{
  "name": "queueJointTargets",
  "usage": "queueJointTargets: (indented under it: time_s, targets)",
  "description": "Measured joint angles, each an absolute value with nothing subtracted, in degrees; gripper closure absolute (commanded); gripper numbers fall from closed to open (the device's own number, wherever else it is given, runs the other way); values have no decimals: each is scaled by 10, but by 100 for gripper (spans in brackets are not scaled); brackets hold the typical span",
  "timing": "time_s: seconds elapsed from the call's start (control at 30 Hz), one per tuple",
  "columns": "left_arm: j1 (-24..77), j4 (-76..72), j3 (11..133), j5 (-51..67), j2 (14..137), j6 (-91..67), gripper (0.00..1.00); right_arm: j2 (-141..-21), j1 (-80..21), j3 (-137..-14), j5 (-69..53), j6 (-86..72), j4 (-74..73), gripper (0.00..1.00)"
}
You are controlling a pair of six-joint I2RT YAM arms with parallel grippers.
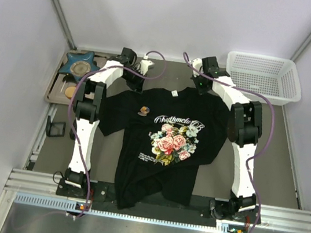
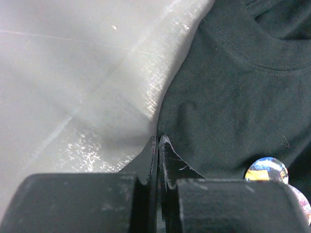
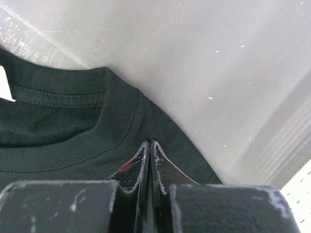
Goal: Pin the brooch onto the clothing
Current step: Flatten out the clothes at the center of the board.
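Your left gripper (image 2: 159,139) and right gripper (image 3: 149,143) both clench T-shirt (image 1: 139,149) shoulders; lift evenly, or you shake the brooches (image 1: 143,112) off.

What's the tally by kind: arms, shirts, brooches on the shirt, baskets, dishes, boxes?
arms: 2, left arm, right arm
shirt: 1
brooches on it: 2
basket: 1
dish: 1
box: 1
Total: 8
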State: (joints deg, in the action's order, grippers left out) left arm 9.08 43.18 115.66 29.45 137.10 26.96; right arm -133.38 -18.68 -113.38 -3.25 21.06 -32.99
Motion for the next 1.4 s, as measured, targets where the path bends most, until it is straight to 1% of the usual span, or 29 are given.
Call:
queueJointTargets:
  time_s: [0.23,0.43,0.57,0.6,0.63,0.67,0.7,0.73,0.77,0.8,0.83,0.87,0.93,0.97,1.0,1.03,1.07,1.13,1.23,1.27,1.4]
  targets:
    - [82,356,1156,220,1370,193,100,-1355,-193,-1180,13,210,-307,100]
    - [52,259,1155,149,1370,148,100,-1381,-213,-1205,75,223,-227,100]
    - [43,206,1155,125,1373,134,100,-1405,-230,-1216,110,246,-176,100]
    - [42,199,1159,122,1376,133,100,-1412,-233,-1221,117,251,-168,95]
    - [42,194,1168,119,1383,131,100,-1422,-237,-1230,125,256,-160,88]
    - [42,193,1179,116,1393,131,100,-1430,-240,-1236,130,259,-154,73]
    - [42,190,1196,113,1406,131,100,-1436,-242,-1242,134,263,-150,70]
    - [43,184,1208,109,1418,131,97,-1439,-242,-1244,138,263,-147,68]
    - [44,180,1214,106,1428,131,83,-1440,-242,-1245,142,270,-146,60]
    - [45,179,1216,102,1435,131,74,-1440,-241,-1245,146,273,-146,54]
    - [45,178,1216,101,1439,131,62,-1440,-240,-1245,149,273,-145,48]
    - [44,175,1218,98,1440,131,46,-1439,-238,-1245,149,275,-145,35]
    - [41,176,1220,99,1439,130,38,-1433,-233,-1243,146,274,-154,25]
    - [39,178,1220,100,1439,128,34,-1427,-231,-1239,140,274,-163,18]
    - [36,188,1220,108,1437,126,30,-1413,-227,-1225,128,275,-178,16]
    - [33,196,1220,114,1434,127,29,-1397,-223,-1212,120,274,-193,14]
    - [28,213,1220,125,1428,128,29,-1374,-218,-1193,103,275,-215,7]
    - [16,257,1216,152,1406,138,28,-1319,-205,-1158,63,274,-261,6]
    - [-8,325,1190,201,1341,175,29,-1217,-174,-1098,-18,281,-329,8]
    - [-13,344,1177,212,1318,190,29,-1188,-163,-1079,-39,285,-345,13]
    - [-35,426,1088,253,1200,269,32,-1061,-120,-976,-105,335,-408,25]
